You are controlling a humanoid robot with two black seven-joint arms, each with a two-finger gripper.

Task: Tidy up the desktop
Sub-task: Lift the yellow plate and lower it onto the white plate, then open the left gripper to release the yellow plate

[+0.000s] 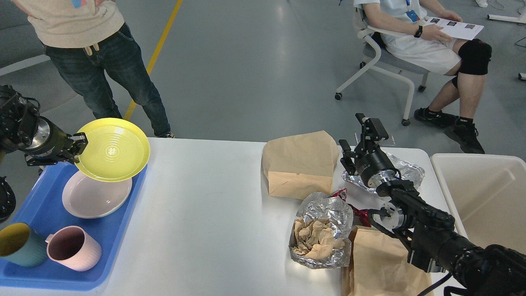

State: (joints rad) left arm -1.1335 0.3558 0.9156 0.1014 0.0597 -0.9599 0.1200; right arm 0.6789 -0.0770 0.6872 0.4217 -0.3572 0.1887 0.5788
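The white desktop (205, 213) fills the lower part of the head view. My left gripper (79, 149) is shut on the left rim of a yellow plate (113, 149), holding it tilted in the air above a pink plate (96, 197) that lies in the blue tray (37, 209). My right gripper (361, 137) stands open over the far right of the desktop, nothing between its fingers, just beside a crumpled foil sheet (404, 172).
The tray also holds a pink mug (74, 248) and a teal mug (20, 245). Two brown paper bags (302, 166) (380, 265), a foil bag with crumpled paper (322, 230) and a red wrapper (357, 211) lie at right. A cream bin (485, 193) stands far right. People are beyond the table.
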